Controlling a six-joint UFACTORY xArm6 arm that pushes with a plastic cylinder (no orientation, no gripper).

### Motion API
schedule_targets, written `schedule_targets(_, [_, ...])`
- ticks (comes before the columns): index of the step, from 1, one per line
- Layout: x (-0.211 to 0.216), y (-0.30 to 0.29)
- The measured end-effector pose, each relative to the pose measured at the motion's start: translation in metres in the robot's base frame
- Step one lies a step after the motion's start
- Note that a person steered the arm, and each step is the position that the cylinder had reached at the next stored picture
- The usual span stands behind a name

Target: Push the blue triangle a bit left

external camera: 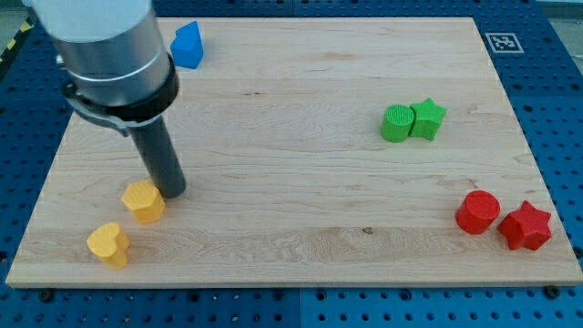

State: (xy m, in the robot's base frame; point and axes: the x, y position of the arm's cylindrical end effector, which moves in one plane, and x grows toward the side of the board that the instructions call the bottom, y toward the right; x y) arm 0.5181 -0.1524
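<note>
The blue triangle block (188,46) sits near the view's top left of the wooden board (301,137). My tip (173,193) rests on the board at the lower left, far below the blue triangle. It stands right next to the upper right side of a yellow hexagon block (144,200). The arm's grey body hides part of the board's top left corner.
A yellow heart block (109,244) lies at the lower left. A green cylinder (397,123) and a green star (427,118) touch at the right. A red cylinder (477,211) and a red star (525,226) sit at the lower right.
</note>
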Motion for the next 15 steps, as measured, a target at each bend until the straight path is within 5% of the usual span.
schedule_targets(2, [0.012,-0.024])
schedule_targets(5, [-0.016,0.045])
schedule_targets(6, [-0.035,0.056])
schedule_targets(8, [-0.164,0.065])
schedule_targets(10, [-0.228,0.054])
schedule_targets(15, [-0.278,0.005])
